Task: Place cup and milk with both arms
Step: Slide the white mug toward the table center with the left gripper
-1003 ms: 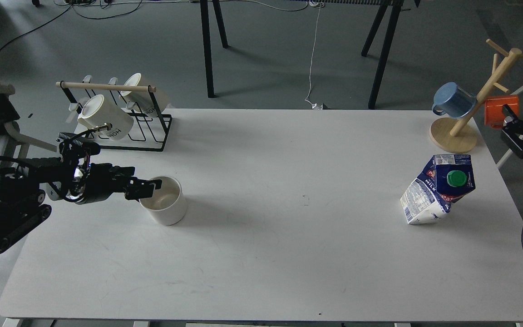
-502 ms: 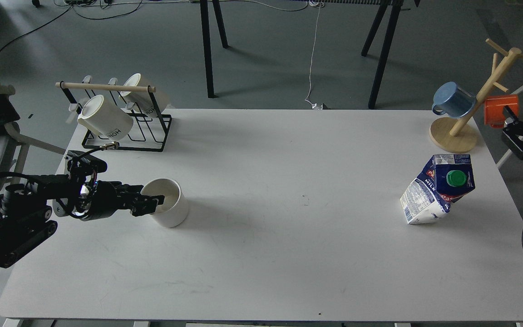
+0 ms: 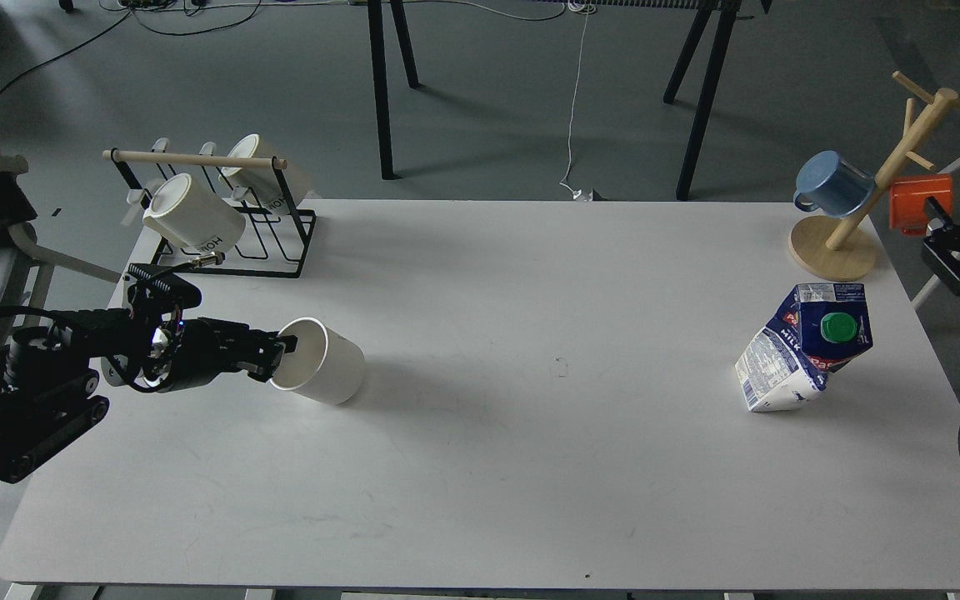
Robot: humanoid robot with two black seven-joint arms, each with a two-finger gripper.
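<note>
Our left end effector [image 3: 278, 350] is clamped on the near rim of the white cup [image 3: 320, 372], one finger inside the mouth. Half a second ago the cup stood upright on the table [image 3: 480, 467]; now it is tipped, mouth toward us, but the lift has not begun. The milk carton [image 3: 805, 346] stands untouched on the table's right side. Our right end effector [image 3: 951, 258] hangs off the table edge beside the mug tree [image 3: 863, 200]; it is open and empty.
</note>
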